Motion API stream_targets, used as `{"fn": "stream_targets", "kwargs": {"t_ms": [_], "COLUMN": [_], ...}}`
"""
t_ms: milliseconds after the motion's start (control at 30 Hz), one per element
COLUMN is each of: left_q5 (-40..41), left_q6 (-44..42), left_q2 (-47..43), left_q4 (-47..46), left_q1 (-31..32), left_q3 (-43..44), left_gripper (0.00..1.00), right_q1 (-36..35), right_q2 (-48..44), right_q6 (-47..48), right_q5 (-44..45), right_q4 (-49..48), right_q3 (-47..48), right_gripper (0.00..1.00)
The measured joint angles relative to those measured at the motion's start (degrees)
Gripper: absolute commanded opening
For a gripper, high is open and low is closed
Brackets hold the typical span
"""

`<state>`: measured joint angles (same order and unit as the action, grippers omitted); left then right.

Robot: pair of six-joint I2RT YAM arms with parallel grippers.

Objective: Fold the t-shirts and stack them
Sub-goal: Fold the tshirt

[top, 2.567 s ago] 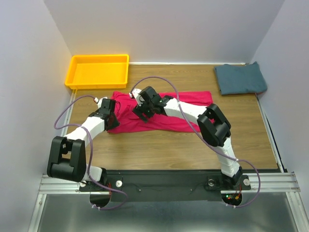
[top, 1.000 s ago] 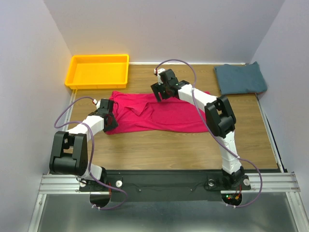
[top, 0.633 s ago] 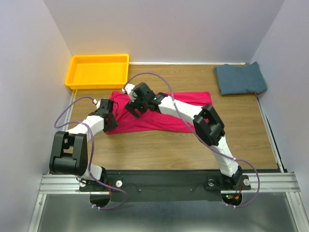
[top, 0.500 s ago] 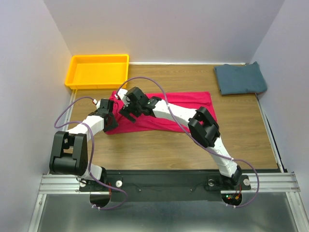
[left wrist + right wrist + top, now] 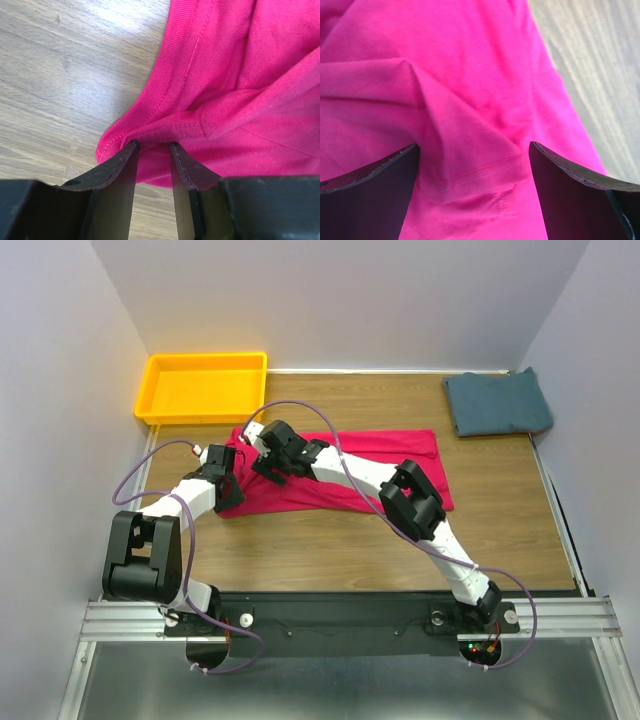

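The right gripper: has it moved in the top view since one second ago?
Yes. The right gripper went left and toward the arm bases, ending near the right corner of the yellow plastic tray.

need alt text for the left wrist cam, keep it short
The left gripper holds its two dark fingers parted over the bunched hem of a pink t-shirt, seen close up. The wrinkled shirt fills the right and upper part of the view, and the light wooden table it lies on shows on the left.
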<state>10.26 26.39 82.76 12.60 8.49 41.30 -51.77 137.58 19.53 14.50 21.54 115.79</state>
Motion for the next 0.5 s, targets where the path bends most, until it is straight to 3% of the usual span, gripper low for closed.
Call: {"fn": "stream_targets", "kwargs": {"t_ms": [500], "left_q5": [-0.1], "left_q6": [0.0], "left_q2": [0.0], "left_q4": [0.0], "left_q1": [0.0], "left_q3": [0.0], "left_gripper": [0.43], "right_q1": [2.6], "right_q2": [4.7], "right_q6": [5.0], "right_q5": [6.0], "right_q4": [0.5], "right_q3": [10.0], "right_gripper": [0.95]}}
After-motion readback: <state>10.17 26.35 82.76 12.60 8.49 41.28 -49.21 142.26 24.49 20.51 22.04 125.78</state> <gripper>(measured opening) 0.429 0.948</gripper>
